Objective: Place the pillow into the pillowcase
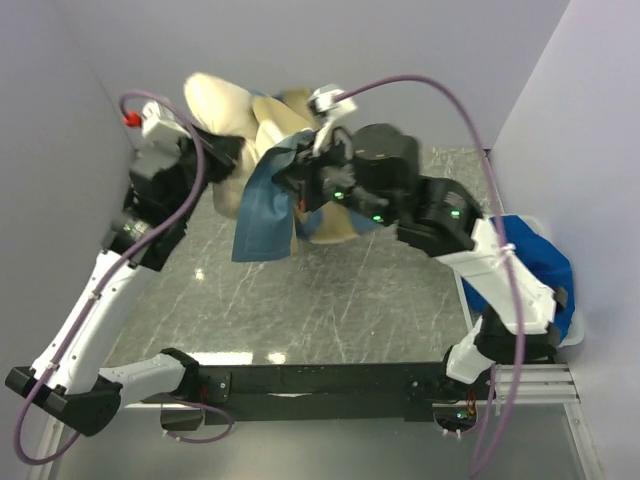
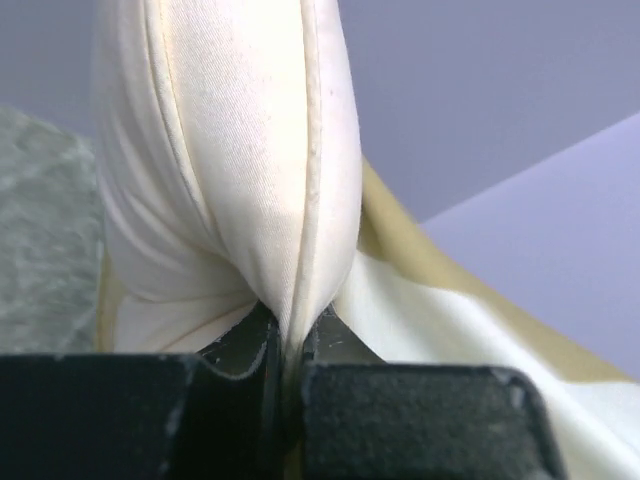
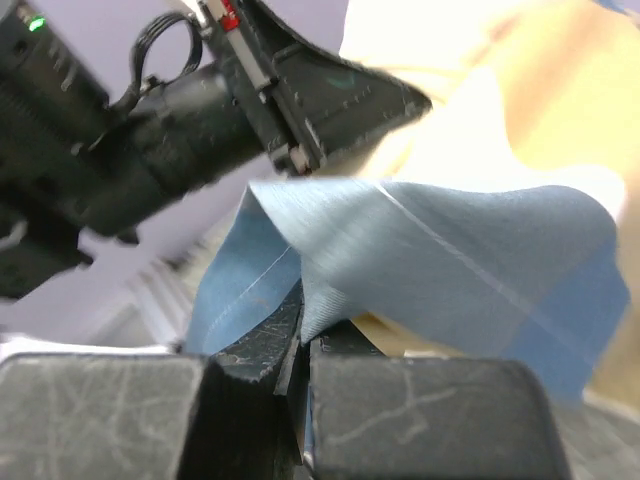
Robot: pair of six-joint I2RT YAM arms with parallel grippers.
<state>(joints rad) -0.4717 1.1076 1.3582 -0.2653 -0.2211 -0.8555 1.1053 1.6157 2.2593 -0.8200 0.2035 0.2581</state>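
Note:
The cream pillow (image 1: 215, 103) is held up at the far side of the table. My left gripper (image 1: 232, 152) is shut on its seam; in the left wrist view the cream pillow (image 2: 240, 170) bulges up from the pinched jaws of that gripper (image 2: 290, 335). The pillowcase (image 1: 265, 205) hangs beside it, slate-blue block down, tan above. My right gripper (image 1: 300, 180) is shut on its slate-blue edge; in the right wrist view the pillowcase (image 3: 450, 260) folds out of that gripper (image 3: 303, 335), with the left arm (image 3: 200, 110) just behind.
A bright royal-blue cloth (image 1: 535, 262) lies in a white bin at the right edge. The grey marbled tabletop (image 1: 330, 300) lies below the hanging fabric. Purple walls close in at the back and both sides. Purple cables loop over both arms.

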